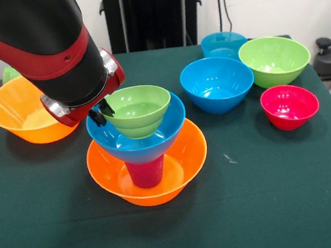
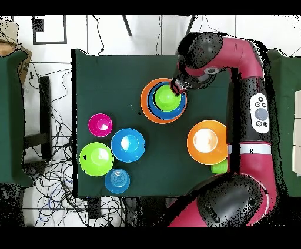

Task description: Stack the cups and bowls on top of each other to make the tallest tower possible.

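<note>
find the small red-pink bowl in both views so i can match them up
Front view: the red-pink bowl sits at the right, beside the loose blue bowl.
Overhead view: the red-pink bowl sits at the left, above the lime green bowl.
Shared landmark: the loose blue bowl.

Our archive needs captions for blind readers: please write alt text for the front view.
A red and black robot arm's gripper pinches the rim of a glossy lime green plastic bowl topping a tower: blue bowl, magenta cup, orange bowl.
</note>
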Tool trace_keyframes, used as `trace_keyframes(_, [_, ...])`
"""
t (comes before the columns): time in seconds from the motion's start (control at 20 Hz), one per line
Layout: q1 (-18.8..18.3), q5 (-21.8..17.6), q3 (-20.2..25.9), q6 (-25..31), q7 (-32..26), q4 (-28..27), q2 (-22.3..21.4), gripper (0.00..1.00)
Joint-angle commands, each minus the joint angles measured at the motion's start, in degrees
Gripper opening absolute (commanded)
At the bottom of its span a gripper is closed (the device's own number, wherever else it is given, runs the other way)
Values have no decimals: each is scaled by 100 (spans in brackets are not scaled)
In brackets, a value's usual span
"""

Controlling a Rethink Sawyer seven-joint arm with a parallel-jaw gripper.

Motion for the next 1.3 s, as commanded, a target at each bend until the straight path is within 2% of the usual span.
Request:
trace_keyframes(0.05, [116,-398,-435,-346,-1413,259,18,0])
trace_keyframes(1.3, [15,-410,-417,-783,-1499,550,-121,0])
